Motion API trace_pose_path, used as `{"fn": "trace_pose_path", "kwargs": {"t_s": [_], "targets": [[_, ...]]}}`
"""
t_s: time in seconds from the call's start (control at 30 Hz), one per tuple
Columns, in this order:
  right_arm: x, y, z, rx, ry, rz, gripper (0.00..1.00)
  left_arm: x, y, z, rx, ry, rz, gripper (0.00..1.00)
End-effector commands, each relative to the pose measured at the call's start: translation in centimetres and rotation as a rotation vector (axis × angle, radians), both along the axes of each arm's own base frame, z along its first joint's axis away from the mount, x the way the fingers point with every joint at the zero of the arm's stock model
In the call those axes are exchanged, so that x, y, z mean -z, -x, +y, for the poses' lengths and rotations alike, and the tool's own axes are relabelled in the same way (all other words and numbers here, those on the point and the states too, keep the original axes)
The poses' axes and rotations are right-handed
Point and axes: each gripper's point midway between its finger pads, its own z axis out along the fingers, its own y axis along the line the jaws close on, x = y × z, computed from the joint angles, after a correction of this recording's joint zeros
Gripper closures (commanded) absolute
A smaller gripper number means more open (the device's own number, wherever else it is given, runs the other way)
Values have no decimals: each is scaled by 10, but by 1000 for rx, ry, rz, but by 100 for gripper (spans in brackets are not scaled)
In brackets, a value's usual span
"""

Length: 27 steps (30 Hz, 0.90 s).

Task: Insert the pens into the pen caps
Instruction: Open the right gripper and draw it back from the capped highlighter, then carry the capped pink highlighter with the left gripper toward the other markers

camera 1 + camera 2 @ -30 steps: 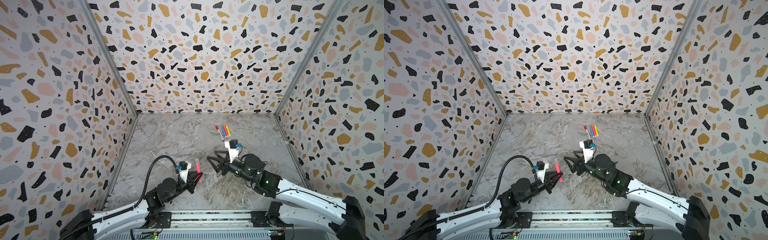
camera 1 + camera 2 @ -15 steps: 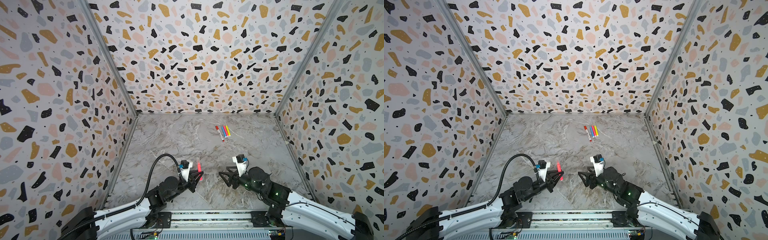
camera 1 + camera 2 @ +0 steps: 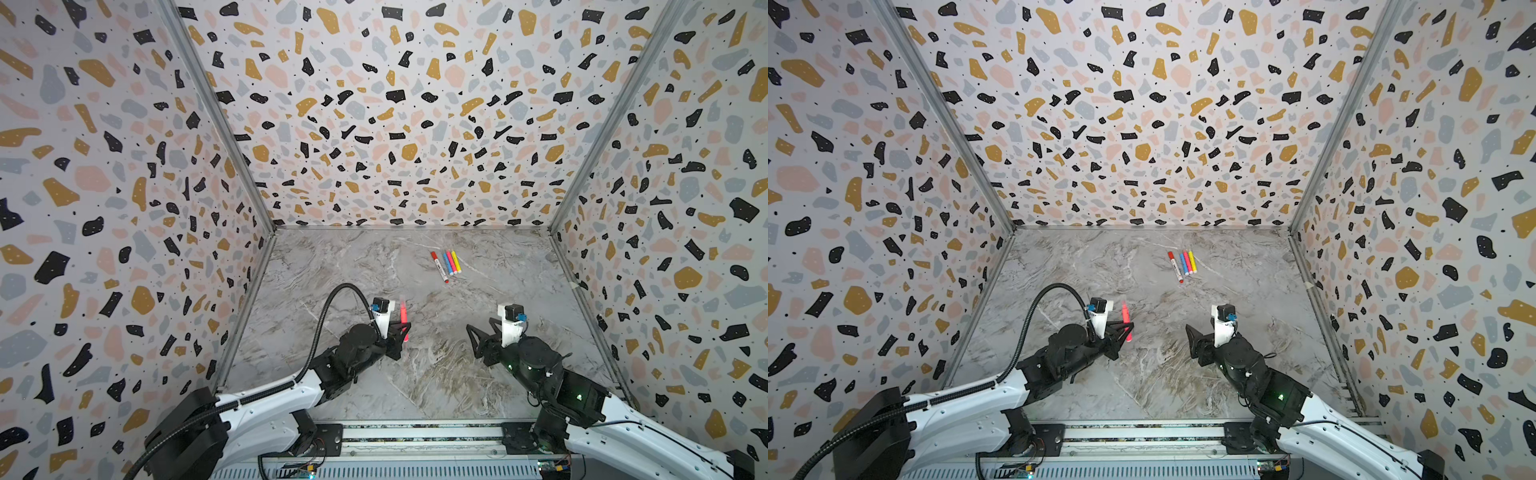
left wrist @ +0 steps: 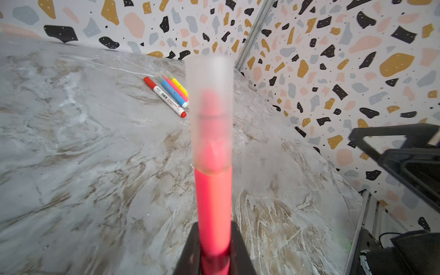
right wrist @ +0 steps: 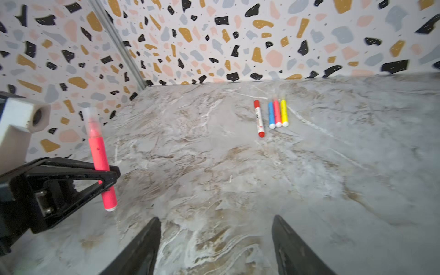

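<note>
The left gripper (image 5: 107,175) is closed tight on a pink-red pen (image 5: 98,152) and holds it nearly upright above the marble table (image 3: 353,266). A clear frosted cap (image 4: 209,107) sits over the upper end of this pen. The right gripper (image 5: 215,217) has its jaws wide apart with nothing between them, and it is well apart from this pen. Four more pens lie side by side near the back of the table: a white-barrelled marker (image 5: 259,119) with red ends, then a blue pen (image 5: 271,115), a pink pen (image 5: 277,113) and a yellow pen (image 5: 283,113).

Bright, even light; faint shadows on the bench (image 3: 353,266). In the left wrist view the pen (image 4: 213,195) is out of focus.
</note>
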Motion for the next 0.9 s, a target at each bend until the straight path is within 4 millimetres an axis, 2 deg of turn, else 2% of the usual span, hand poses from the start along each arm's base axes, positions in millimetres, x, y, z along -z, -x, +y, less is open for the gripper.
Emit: {"fn": "trace_pose_path", "kwargs": {"t_s": [0.0,0.2,0.37,0.6,0.87], "targets": [[-29,-7,-35,144,101,-62,25,-5,-15,-4,-4,30,38,100],[-56,1,-54,174,121,-68,24,14,-45,-9,-20,35,147,100],[-51,7,-78,242,142,-63,22,23,-74,-21,-38,21,203,100],[-55,13,-74,188,95,-96,19,49,-123,-49,-27,-14,318,100],[-50,11,-68,171,109,-80,17,55,-167,-79,-21,16,340,100]]}}
